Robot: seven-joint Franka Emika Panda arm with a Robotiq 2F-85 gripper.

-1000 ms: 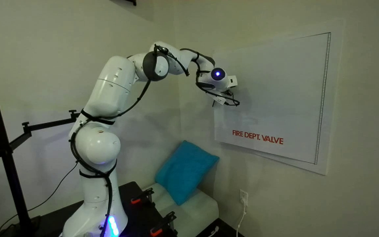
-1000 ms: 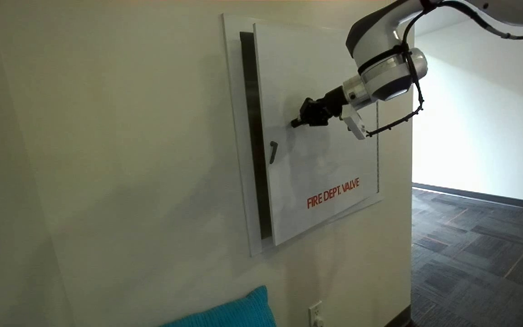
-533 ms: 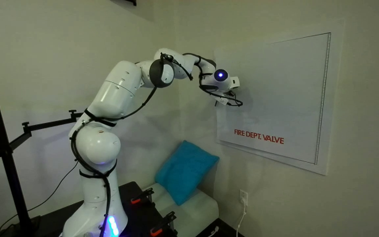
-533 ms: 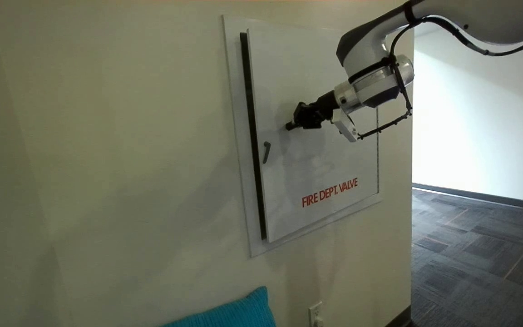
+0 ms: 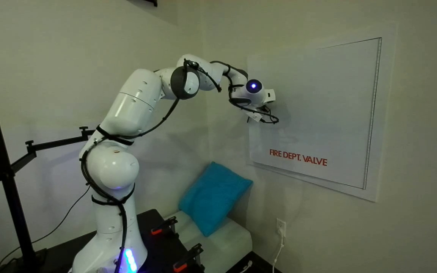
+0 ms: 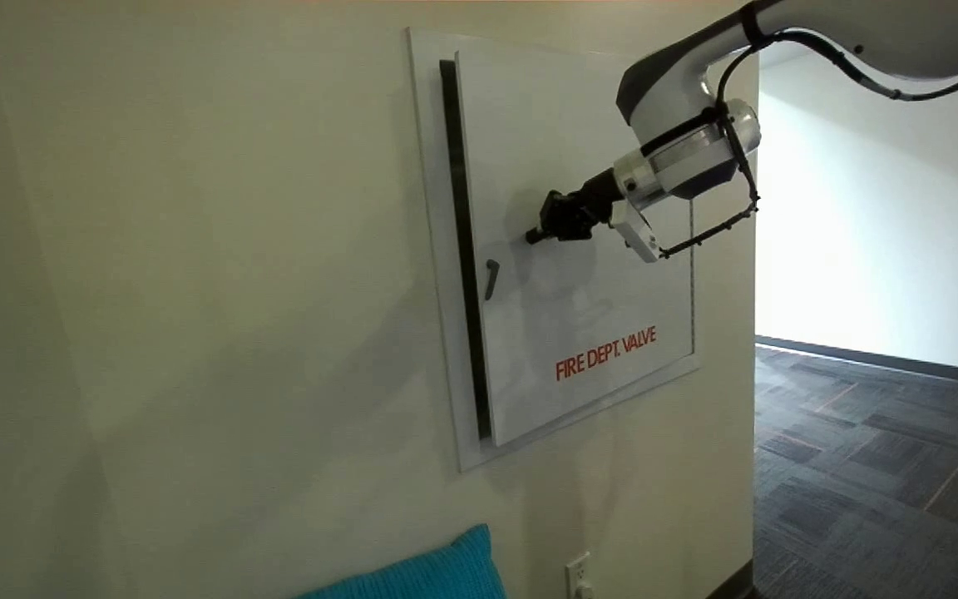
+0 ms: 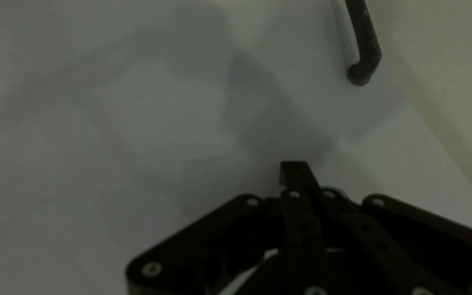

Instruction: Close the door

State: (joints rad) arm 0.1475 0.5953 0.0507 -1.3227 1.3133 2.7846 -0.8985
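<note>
White door point(image 6: 566, 291) was a bit ajar, with a dark gap point(image 6: 467, 258) running down one edge between it and the frame point(image 6: 437, 166). Black tool point(image 6: 534, 236) had its tip right up by the door, higher than the dark handle point(image 6: 491, 279), couldn't tell if touching. Red FIRE DEPT. VALVE lettering point(image 6: 605, 353) sat lower down. Blue pillow point(image 6: 446, 574) poked up at the bottom, outlet point(image 6: 577, 574) near it, gray carpet point(image 6: 878, 449) off right.
</note>
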